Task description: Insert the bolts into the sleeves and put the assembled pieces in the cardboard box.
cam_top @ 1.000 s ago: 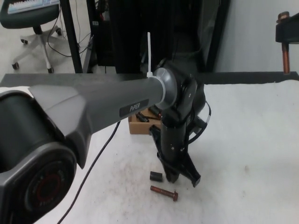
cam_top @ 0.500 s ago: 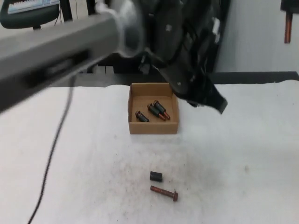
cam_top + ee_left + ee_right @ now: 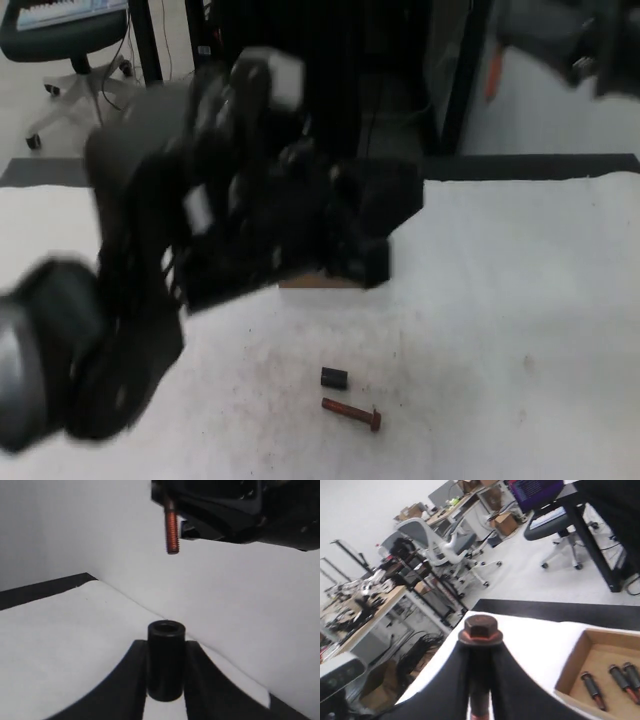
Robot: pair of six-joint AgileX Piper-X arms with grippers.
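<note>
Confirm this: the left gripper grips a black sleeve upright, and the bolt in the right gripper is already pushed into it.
No. The left gripper does grip the black sleeve upright, but the bolt in the right gripper is not in it: the left wrist view shows its tip hanging above the sleeve's open top, apart from it.

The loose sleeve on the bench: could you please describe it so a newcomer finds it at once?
On the white bench, look in front of the cardboard box, nearer the high camera. Of the two small parts lying there, the sleeve is the black one, not the copper-coloured bolt.
</note>
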